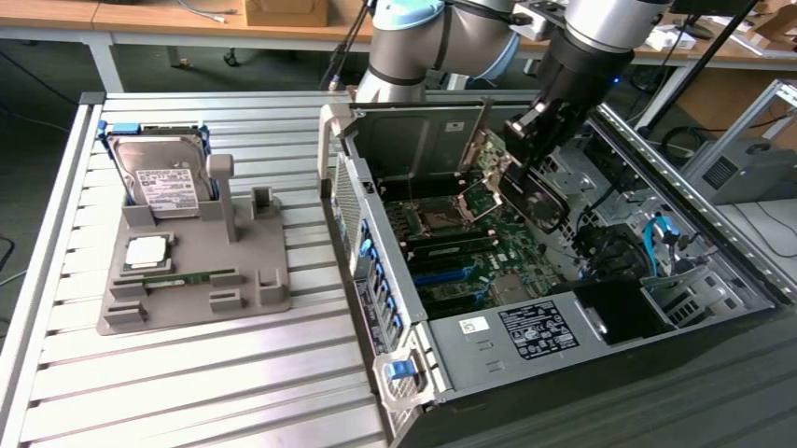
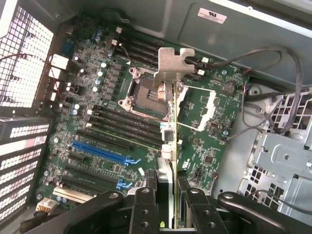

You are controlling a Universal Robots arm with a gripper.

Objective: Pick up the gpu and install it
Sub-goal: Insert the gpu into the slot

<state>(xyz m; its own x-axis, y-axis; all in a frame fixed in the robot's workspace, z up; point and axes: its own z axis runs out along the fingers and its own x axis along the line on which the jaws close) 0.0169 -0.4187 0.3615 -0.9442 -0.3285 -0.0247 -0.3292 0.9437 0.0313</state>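
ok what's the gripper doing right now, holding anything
Gripper: shut on the gpu, holding it edge-on over the motherboard.

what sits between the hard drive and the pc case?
Exterior view: the grey holder's upright posts beside the hard drive, then bare table slats up to the pc case.

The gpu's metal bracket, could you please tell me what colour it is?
The gpu has a plain silver-grey bracket, clearest in the wrist view.
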